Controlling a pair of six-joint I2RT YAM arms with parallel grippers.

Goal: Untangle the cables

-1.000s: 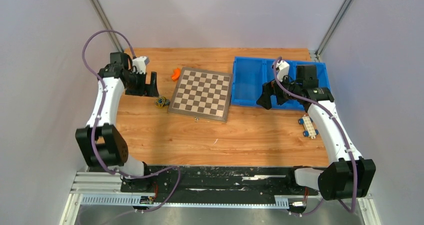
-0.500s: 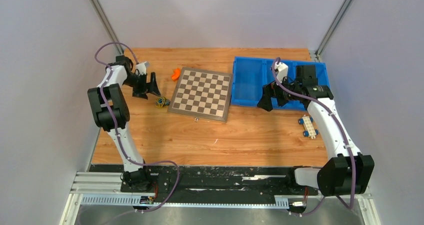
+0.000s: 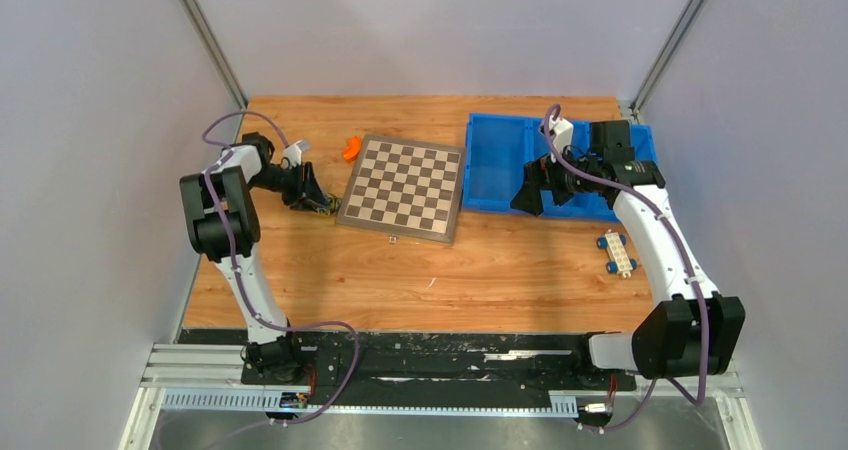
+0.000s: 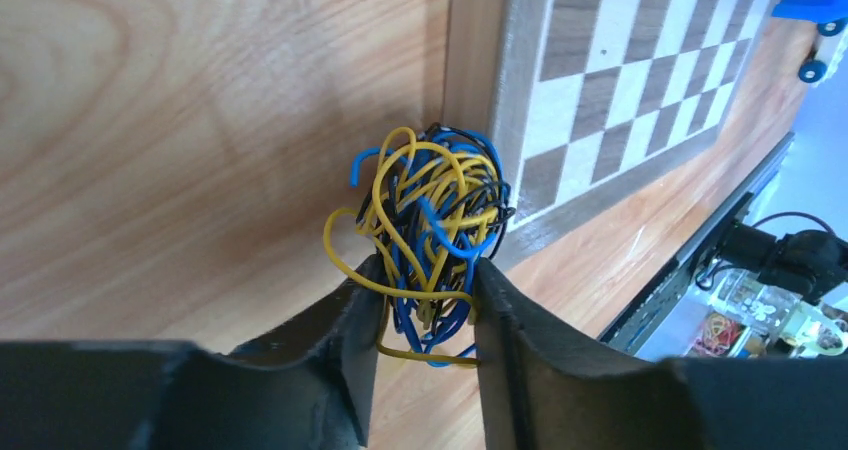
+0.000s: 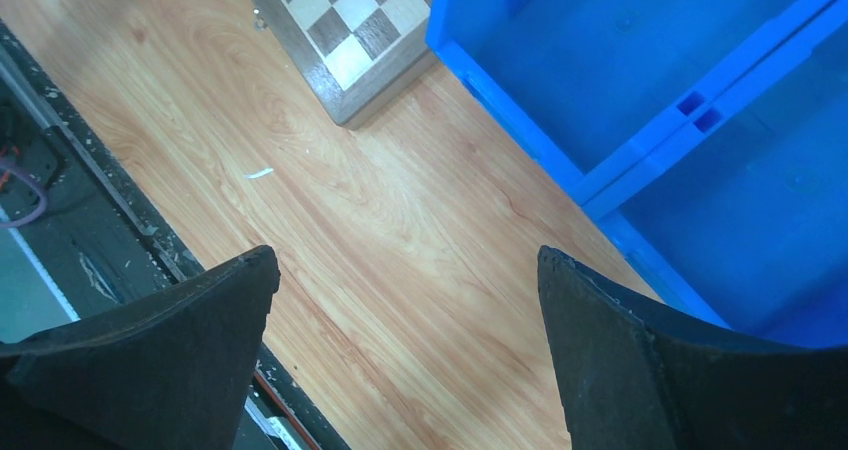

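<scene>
The cables (image 4: 430, 200) are a small ball of thin yellow, blue and black wires, lying on the wooden table against the left edge of the chessboard (image 4: 620, 80). My left gripper (image 4: 428, 270) has its two black fingers pressed against both sides of the tangle's near part, and wires fill the gap between them. From above, the cables (image 3: 323, 206) show just past the left gripper (image 3: 310, 196). My right gripper (image 3: 530, 198) hovers wide open at the front edge of the blue bin (image 3: 495, 170). The right gripper (image 5: 405, 260) holds nothing, with only bare wood under it.
The chessboard (image 3: 405, 185) lies mid-table. A small orange object (image 3: 351, 148) sits off its far left corner. A white block with blue wheels (image 3: 619, 254) rests near the right arm. The blue bin (image 5: 700, 100) has three compartments.
My left arm reached right and down to the tangle, and its jaws closed from wide open onto the wires. The right gripper shifted slightly and stayed open.
</scene>
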